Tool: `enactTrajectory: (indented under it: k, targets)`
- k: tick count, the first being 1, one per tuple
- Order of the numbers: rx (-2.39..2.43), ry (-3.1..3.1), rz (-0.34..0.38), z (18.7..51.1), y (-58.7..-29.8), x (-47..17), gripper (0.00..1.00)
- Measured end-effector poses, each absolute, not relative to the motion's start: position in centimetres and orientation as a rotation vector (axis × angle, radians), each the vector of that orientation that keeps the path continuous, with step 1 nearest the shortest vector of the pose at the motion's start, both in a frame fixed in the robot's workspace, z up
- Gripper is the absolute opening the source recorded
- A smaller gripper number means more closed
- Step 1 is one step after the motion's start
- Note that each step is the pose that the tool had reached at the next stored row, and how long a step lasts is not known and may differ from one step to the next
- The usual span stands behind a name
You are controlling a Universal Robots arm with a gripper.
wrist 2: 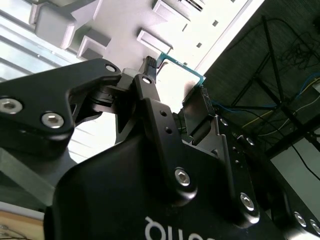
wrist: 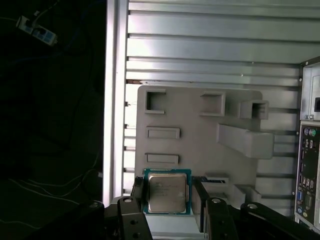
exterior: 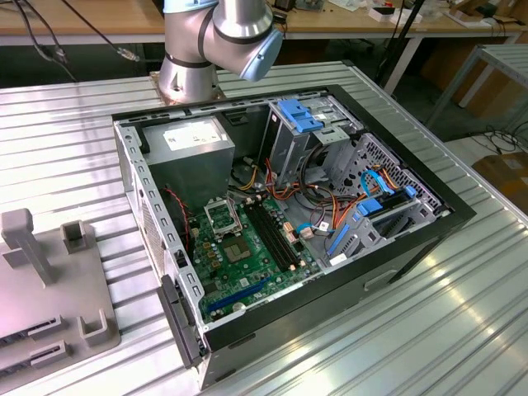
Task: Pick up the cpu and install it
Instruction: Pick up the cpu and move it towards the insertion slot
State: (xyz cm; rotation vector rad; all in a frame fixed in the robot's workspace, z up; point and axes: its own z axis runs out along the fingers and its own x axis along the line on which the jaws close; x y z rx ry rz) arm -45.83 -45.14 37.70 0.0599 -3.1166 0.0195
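The cpu (wrist: 166, 192), a small square chip with a silver-grey top and a greenish rim, sits between my gripper's (wrist: 167, 196) two black fingers (wrist: 138, 194), which press on its opposite edges. In the second wrist view the cpu's green edge (wrist 2: 182, 66) shows between the fingertips of the gripper (wrist 2: 177, 80). The chip hangs over the near end of a grey fixture plate (wrist: 200, 150) on the slatted metal table. In the exterior view the open computer case (exterior: 396, 239) lies on its side, and the silver square socket frame (exterior: 221, 216) sits on its green motherboard (exterior: 247, 264).
The fixture plate (exterior: 49, 280) carries raised blocks and slots and lies at the exterior view's left, beside the case. The arm's base (exterior: 191, 70) stands behind the case. Inside the case are a power supply (exterior: 194, 144), drive cages and cables. The table edge (wrist: 112, 100) drops off to a dark floor.
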Motion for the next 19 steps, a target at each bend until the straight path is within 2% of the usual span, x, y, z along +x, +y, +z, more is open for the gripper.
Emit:
enactTrajectory:
  k: [19]
  targets:
    - [0.06,-3.116,0.02,38.3,-45.14,-45.83,0.47]
